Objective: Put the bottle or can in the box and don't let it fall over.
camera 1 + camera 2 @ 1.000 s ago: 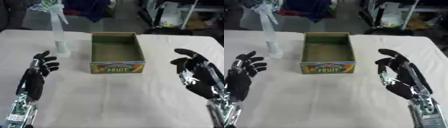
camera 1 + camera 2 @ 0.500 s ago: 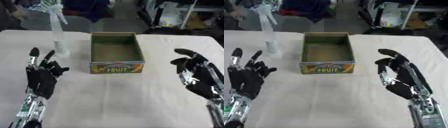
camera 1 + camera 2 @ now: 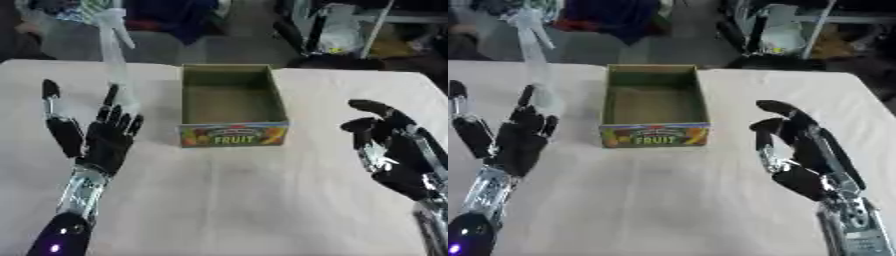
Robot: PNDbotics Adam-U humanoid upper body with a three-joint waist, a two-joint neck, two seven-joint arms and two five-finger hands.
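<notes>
A tall clear bottle [image 3: 115, 55] stands upright on the table, left of an open cardboard box [image 3: 229, 102] with a FRUIT label on its front. The box is empty. My left hand [image 3: 99, 137] is raised just in front of the bottle's base, fingers straight and close together, thumb out to the left; it holds nothing. My right hand [image 3: 798, 155] hovers open at the right, well clear of the box, palm turned toward it.
The table [image 3: 236, 200] is covered in a pale cloth. Dark clutter, chairs and bags stand beyond the table's far edge.
My left hand has moved forward and up toward the bottle's base, its fingers straightening. The right hand has stayed where it was.
</notes>
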